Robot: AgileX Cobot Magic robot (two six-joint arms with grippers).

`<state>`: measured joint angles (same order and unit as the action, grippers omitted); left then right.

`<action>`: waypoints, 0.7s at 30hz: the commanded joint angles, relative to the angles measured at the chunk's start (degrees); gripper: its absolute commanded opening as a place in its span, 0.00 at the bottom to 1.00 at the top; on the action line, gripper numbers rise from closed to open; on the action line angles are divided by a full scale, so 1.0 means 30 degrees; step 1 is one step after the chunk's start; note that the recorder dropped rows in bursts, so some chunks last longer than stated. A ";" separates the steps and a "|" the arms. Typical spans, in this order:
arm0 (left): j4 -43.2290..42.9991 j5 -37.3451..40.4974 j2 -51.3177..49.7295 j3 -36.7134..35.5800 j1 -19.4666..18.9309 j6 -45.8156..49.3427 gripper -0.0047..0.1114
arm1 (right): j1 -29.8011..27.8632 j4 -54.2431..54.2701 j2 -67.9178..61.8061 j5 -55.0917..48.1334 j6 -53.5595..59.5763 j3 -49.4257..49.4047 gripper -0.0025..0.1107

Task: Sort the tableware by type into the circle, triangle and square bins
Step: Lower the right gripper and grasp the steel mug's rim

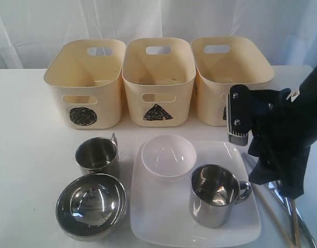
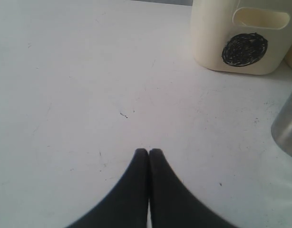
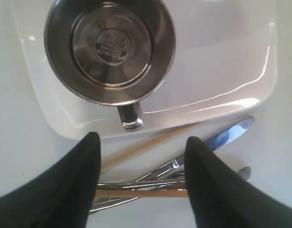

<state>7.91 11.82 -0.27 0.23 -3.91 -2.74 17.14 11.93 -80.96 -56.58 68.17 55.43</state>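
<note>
Steel cutlery (image 3: 227, 132) lies tangled with wooden chopsticks (image 3: 146, 147) just right of the square plate (image 1: 241, 227), under my right gripper (image 3: 143, 141), jaws spread; my left gripper (image 2: 149, 153) is pressed together. I judge the mug pick is in hand: I'd move to the handle of the steel mug on the plate and close on it. My arm (image 1: 287, 139) hides the mark on the right bin (image 1: 215, 77).

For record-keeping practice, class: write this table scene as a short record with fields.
Bins: cream plastic circle bin, triangle bin, third bin with mark obscured
On large white square plate: small white bowl, steel handled mug
Left of plate, exterior view: second steel mug, steel bowl
Right of plate: steel cutlery, wooden chopsticks
Left claw: shut, over table
Right claw: open, above cutlery
</note>
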 commanded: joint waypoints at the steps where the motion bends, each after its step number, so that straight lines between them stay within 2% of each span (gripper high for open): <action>1: 0.0062 -0.0070 0.0090 -0.0075 0.0018 0.0016 0.04 | -0.0007 -0.0058 -0.0663 0.0037 0.1220 -0.0067 0.48; 21: 0.0062 -0.0070 0.0090 -0.0075 0.0018 0.0016 0.04 | -0.0007 -0.0058 -0.3062 0.0935 0.2204 -0.0067 0.48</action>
<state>7.91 11.82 -0.27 0.23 -3.91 -2.74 17.14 11.68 -89.75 -54.85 74.06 55.43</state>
